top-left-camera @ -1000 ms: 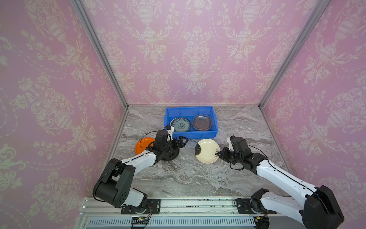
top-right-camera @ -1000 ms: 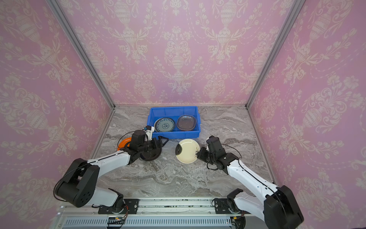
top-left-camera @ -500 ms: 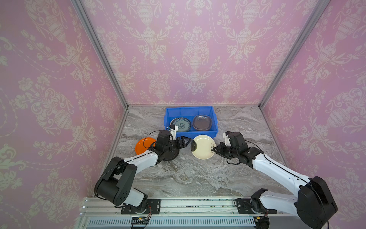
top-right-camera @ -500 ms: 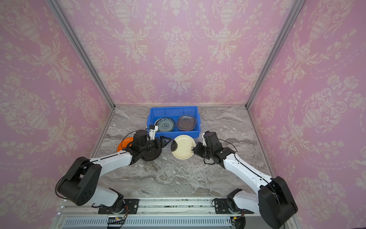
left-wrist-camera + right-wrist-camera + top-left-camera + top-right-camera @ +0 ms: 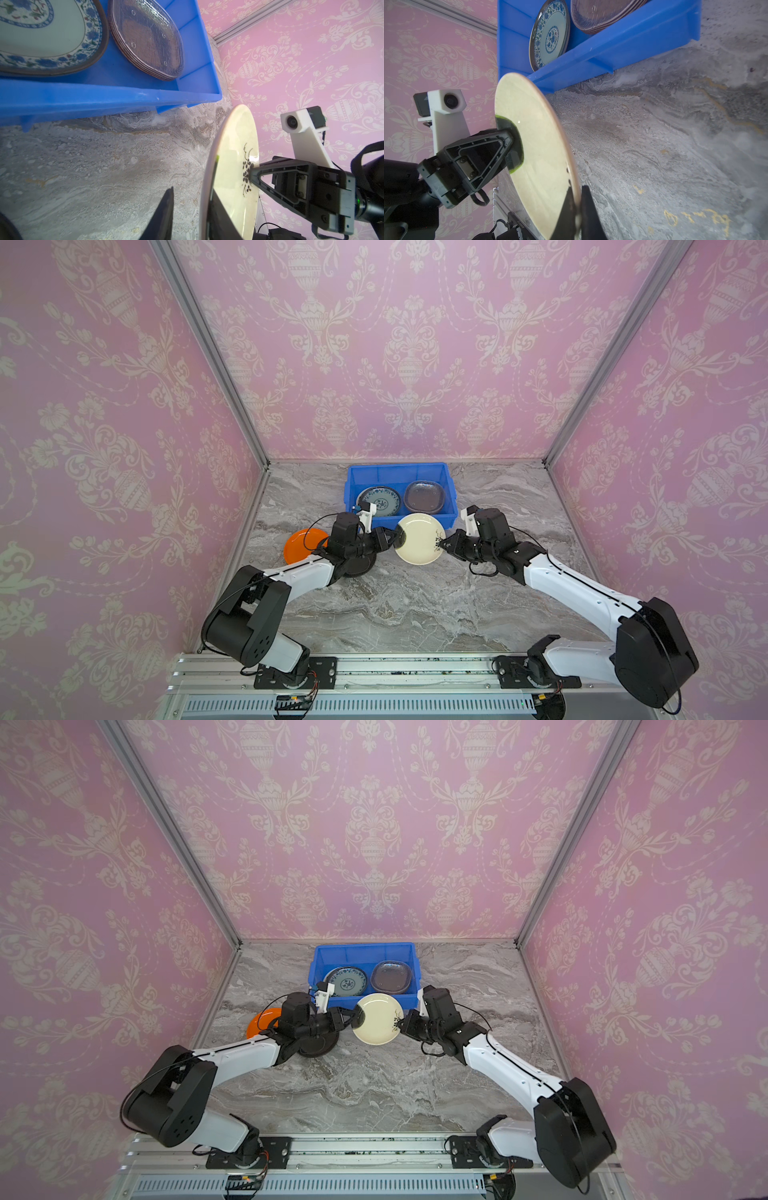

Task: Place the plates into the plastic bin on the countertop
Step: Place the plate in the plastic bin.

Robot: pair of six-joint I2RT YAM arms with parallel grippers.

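Observation:
A cream plate [image 5: 417, 543] with a dark floral mark hangs tilted above the countertop [image 5: 395, 605], just in front of the blue plastic bin [image 5: 397, 466]. My right gripper [image 5: 444, 542] is shut on its right rim. My left gripper [image 5: 392, 540] straddles the opposite rim. In the left wrist view one finger [image 5: 218, 205] lies on the plate's [image 5: 232, 166] face, while a gap still separates the other finger [image 5: 166, 207] from it. A blue-patterned plate [image 5: 379, 499] and stacked glass plates [image 5: 424, 494] lie in the bin. An orange plate [image 5: 301, 545] and a black plate [image 5: 359, 566] rest on the countertop under my left arm.
The pink-papered walls close in the countertop on three sides, with metal corner posts [image 5: 249, 423] at the back. The bin sits against the back wall. A metal rail [image 5: 374, 668] carrying both arm bases runs along the front edge.
My right gripper has carried the cream plate left and up toward the bin front. My left gripper's jaws have narrowed around the plate's left rim.

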